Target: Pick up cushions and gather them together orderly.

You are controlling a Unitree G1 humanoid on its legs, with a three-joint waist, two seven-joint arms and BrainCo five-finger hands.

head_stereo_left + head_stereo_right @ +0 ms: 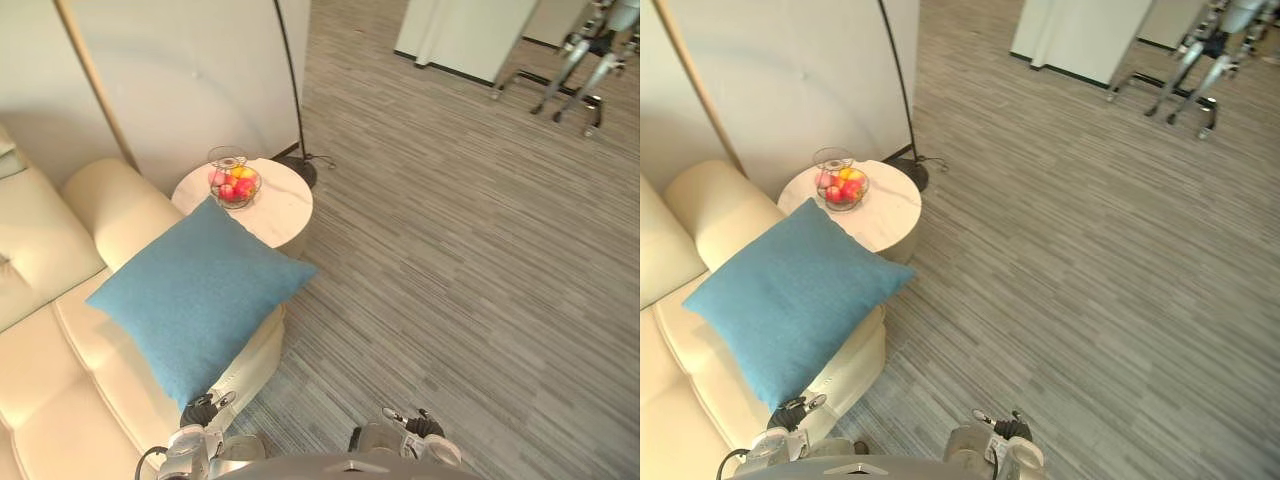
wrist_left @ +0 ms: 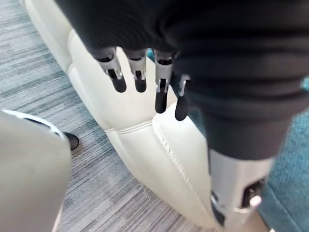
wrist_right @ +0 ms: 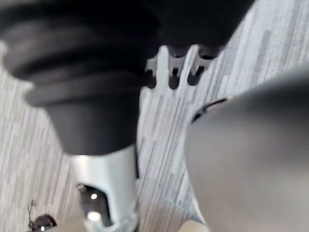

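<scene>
Blue cushion [image 1: 195, 295] is laid tilted on cream sofa [image 1: 60, 380] at its right end, far corner overlapping the round side table w/ fruit bowl [image 1: 234, 185]. Left hand [image 2: 162, 94] is held near the cushion's near corner, fingers straight and relaxed, nothing gripped. Right hand [image 1: 412, 425] is hung over carpet [image 1: 450, 250], right of sofa; its fingers are open and empty.
</scene>
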